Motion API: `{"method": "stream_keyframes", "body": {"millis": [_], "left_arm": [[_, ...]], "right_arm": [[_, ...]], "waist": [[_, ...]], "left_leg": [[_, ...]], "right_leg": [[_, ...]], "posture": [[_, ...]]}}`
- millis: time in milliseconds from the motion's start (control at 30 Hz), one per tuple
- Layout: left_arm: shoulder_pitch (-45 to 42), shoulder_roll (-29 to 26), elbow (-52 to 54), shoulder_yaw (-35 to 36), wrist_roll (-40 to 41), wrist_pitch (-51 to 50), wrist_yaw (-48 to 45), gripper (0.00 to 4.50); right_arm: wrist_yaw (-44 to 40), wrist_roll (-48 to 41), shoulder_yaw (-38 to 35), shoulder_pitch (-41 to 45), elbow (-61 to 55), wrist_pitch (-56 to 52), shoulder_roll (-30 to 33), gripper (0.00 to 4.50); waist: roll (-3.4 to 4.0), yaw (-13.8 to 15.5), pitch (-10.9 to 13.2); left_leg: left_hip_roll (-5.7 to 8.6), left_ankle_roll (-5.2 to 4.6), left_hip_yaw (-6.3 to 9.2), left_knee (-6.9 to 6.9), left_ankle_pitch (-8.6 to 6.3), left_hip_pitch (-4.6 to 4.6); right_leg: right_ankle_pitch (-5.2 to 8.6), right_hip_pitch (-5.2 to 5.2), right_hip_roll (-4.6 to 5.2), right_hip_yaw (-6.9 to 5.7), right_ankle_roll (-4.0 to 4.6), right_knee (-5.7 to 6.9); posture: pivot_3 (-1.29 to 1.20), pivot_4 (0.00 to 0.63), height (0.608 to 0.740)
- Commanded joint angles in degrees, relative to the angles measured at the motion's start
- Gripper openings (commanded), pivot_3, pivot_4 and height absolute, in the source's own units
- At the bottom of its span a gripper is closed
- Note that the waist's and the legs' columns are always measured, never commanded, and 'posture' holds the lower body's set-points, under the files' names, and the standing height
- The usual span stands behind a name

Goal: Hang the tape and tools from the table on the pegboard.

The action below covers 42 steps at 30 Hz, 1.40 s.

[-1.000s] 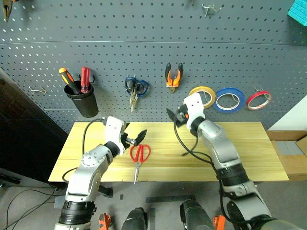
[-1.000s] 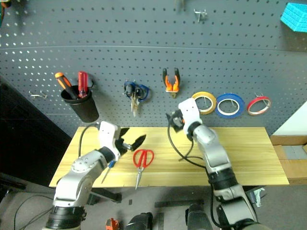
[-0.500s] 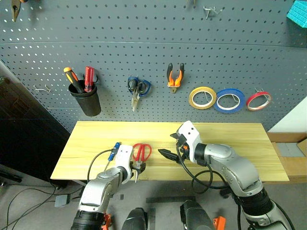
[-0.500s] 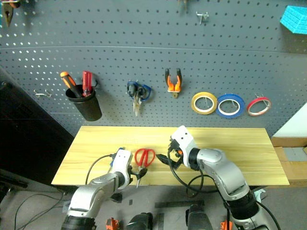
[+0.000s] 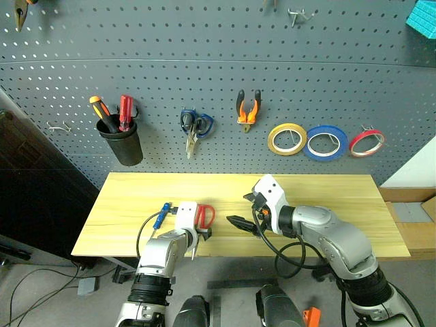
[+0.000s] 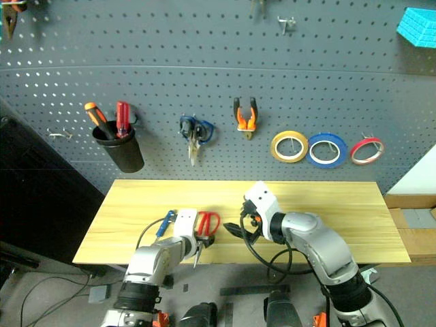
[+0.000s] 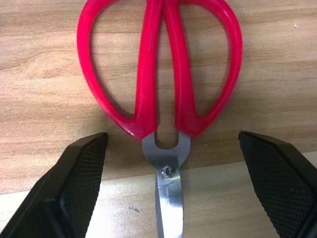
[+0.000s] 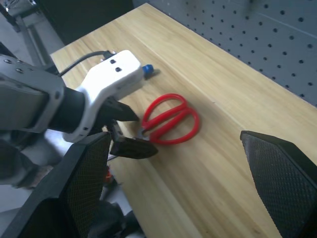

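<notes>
The red-handled scissors [image 5: 203, 216] lie near the table's [image 5: 327, 194] front edge, blades over the edge. My left gripper [image 5: 198, 235] is open and low over them, a finger [image 7: 79, 178] on each side of the pivot, not touching. The small blue-handled screwdriver [image 5: 163, 213] lies just left of it. My right gripper [image 5: 238, 209] hovers open and empty above the table, right of the scissors [image 8: 171, 121]. On the pegboard [image 5: 204, 54] hang the orange-and-black pliers [image 5: 247, 107] and the yellowish tape [image 5: 287, 138].
Also on the pegboard are blue-handled scissors [image 5: 195, 126], a black cup [image 5: 120, 142] with red and orange screwdrivers, a blue tape ring [image 5: 322, 142], a red tape ring [image 5: 367, 142] and bare hooks [image 5: 60, 127]. A black cable hangs under my right arm.
My left gripper has dropped from above the table down around the red scissors. My right gripper has pulled back from the pegboard by the yellowish tape to above the table.
</notes>
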<state>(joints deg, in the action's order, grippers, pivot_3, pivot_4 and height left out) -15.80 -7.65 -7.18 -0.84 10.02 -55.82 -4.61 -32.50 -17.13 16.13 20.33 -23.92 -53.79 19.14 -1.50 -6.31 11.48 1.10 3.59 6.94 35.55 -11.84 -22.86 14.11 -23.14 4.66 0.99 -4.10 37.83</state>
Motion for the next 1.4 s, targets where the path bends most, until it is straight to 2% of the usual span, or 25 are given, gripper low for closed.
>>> {"method": "stream_keyframes", "body": {"millis": [33, 167, 367, 600, 767, 967, 1133, 1267, 1400], "left_arm": [[0.0, 0.1, -3.4, -0.1, -0.3, -1.3, -0.9, 4.08], [-0.2, 0.1, -4.1, 0.7, 0.0, -2.0, -1.1, 3.05], [1.0, -1.1, -3.8, 0.2, -0.2, 0.6, -3.2, 1.18], [4.6, -3.5, 0.4, -0.1, -0.3, 6.1, -7.2, 1.12], [7.8, -6.6, 7.6, 1.1, -0.6, 14.5, -9.6, 1.12], [14.3, -12.3, 20.1, -0.1, -4.5, 30.8, -12.4, 1.12], [18.2, -14.9, 28.1, 1.8, -9.0, 44.1, -11.1, 1.12], [18.2, -16.4, 31.3, 4.0, -11.3, 50.4, -10.5, 1.12], [14.4, -18.1, 31.8, 7.1, -11.3, 53.5, -10.7, 1.12]], "right_arm": [[-1.3, -2.5, -0.9, 0.8, -3.6, -1.0, 0.9, 4.50], [-1.4, -3.5, -0.9, 0.9, -4.0, -1.4, 1.8, 4.50], [-1.0, -4.0, -1.5, 1.3, -4.0, -1.4, 2.3, 4.50], [-0.6, -1.5, -0.5, 0.9, -4.2, 2.7, 3.8, 4.50], [-1.6, 1.2, 1.1, 0.3, -4.6, 8.1, 6.0, 4.50], [-2.2, 3.5, 2.6, -0.1, -5.5, 13.3, 7.6, 4.50], [-2.2, 4.6, 2.6, 0.5, -5.9, 17.5, 7.1, 4.50], [-2.8, 5.2, 2.8, 0.9, -5.7, 20.0, 6.9, 4.50], [-2.5, 5.4, 2.1, 2.7, -4.5, 21.0, 5.7, 4.50]], "waist": [[0.01, 0.0, 0.0], [0.03, -0.1, 0.0], [0.03, -0.1, 0.0], [0.03, -0.1, 0.0], [0.00, -0.2, 0.0], [-0.01, 0.0, 0.0], [-0.01, 0.2, 0.0], [-0.01, 0.4, 0.0], [-0.01, 0.5, 0.0]], "left_leg": [[0.00, 0.00, 0.00, 0.02, 0.00, 0.00], [0.00, 0.00, 0.00, 0.07, 0.00, 0.01], [0.01, 0.00, 0.00, 0.06, 0.00, 0.00], [0.00, 0.01, -0.01, 0.05, -0.01, -0.03], [-0.02, 0.01, -0.02, 0.00, -0.01, -0.07], [-0.03, 0.02, -0.05, -0.20, -0.01, -0.09], [-0.06, 0.02, -0.12, -0.50, -0.01, -0.11], [-0.05, 0.03, -0.15, -0.61, -0.03, -0.14], [-0.06, 0.02, -0.15, -0.59, -0.03, -0.13]], "right_leg": [[0.00, 0.01, 0.00, 0.00, -0.01, 0.00], [-0.01, 0.02, 0.00, 0.00, -0.03, 0.00], [-0.01, 0.02, 0.00, 0.01, -0.03, -0.03], [-0.01, 0.00, 0.01, 0.01, -0.03, -0.08], [-0.01, -0.06, 0.01, 0.01, -0.02, -0.10], [-0.01, -0.09, 0.04, 0.02, -0.01, -0.30], [-0.06, -0.08, 0.06, 0.02, -0.01, -0.74], [-0.06, -0.09, 0.07, 0.03, -0.01, -0.86], [-0.05, -0.09, 0.06, 0.00, -0.02, -0.82]], "posture": [[-0.19, 0.180, 0.740], [-0.19, 0.180, 0.740], [-0.19, 0.178, 0.740], [-0.19, 0.178, 0.740], [-0.20, 0.171, 0.740], [-0.19, 0.172, 0.740], [-0.18, 0.172, 0.740], [-0.18, 0.169, 0.740], [-0.17, 0.167, 0.740]]}}
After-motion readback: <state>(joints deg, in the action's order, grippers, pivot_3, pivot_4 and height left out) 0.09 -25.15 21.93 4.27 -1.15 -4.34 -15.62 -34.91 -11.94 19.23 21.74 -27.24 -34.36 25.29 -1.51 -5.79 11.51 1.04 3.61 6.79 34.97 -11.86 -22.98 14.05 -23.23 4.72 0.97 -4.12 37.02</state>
